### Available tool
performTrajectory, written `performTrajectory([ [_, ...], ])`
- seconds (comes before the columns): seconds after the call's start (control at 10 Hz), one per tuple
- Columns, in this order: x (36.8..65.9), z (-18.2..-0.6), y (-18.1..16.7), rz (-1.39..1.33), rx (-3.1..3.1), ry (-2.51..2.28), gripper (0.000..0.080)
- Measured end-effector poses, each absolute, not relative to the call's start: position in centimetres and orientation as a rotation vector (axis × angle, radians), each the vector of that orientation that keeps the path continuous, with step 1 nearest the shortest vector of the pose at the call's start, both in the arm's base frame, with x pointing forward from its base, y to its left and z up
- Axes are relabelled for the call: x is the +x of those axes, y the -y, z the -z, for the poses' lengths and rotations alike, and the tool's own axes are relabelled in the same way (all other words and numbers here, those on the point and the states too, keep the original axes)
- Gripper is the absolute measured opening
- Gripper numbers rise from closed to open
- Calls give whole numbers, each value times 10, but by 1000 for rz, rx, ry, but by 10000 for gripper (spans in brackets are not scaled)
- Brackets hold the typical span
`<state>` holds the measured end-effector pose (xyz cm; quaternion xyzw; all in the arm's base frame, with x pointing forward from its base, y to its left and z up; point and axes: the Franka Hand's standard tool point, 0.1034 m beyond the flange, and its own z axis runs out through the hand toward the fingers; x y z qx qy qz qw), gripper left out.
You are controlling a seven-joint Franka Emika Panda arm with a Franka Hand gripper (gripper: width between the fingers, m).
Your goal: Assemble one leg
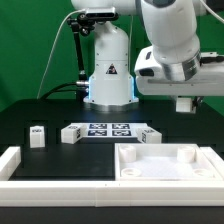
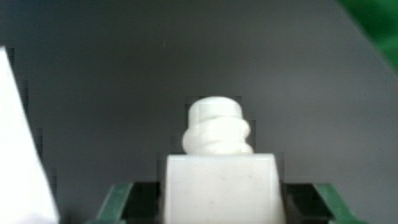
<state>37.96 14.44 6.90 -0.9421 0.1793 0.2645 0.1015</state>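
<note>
Blurred leg (image 2: 222, 165), base beyond the frame's edge.

Green backdrop (image 1: 30, 45) fills rear, evenly lit. Matte black surface (image 1: 25, 105) below, faint sheen. White raised barrier (image 1: 60, 186) along near edge, corner at exterior view's left.

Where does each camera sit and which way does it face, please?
Exterior view: sits off the robot, facing the robot base across the black table; the arm and gripper show.
Wrist view: sits on the wrist, looking along the gripper at the leg clamped between its green fingers.
Shared: the gripper and the black table.
</note>
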Motion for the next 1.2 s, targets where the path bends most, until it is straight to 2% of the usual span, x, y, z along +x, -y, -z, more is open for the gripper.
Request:
performTrajectory([
  [0.1,384,-70,-132,-737,-2855,-437,291],
  [0.4,421,-104,-106,-422,-3023,-186,291],
  [0.6,444,-113,-107,-166,-3061,-128,291],
  [0.7,448,-112,-109,9,-3056,-133,291],
  [0.9,443,-109,-114,194,-3040,-129,291],
  [1.0,444,-102,-130,365,-3014,-35,291],
  [1.1,445,-87,-126,327,-3034,87,291],
  [1.2,465,-91,-124,358,-3031,111,291],
])
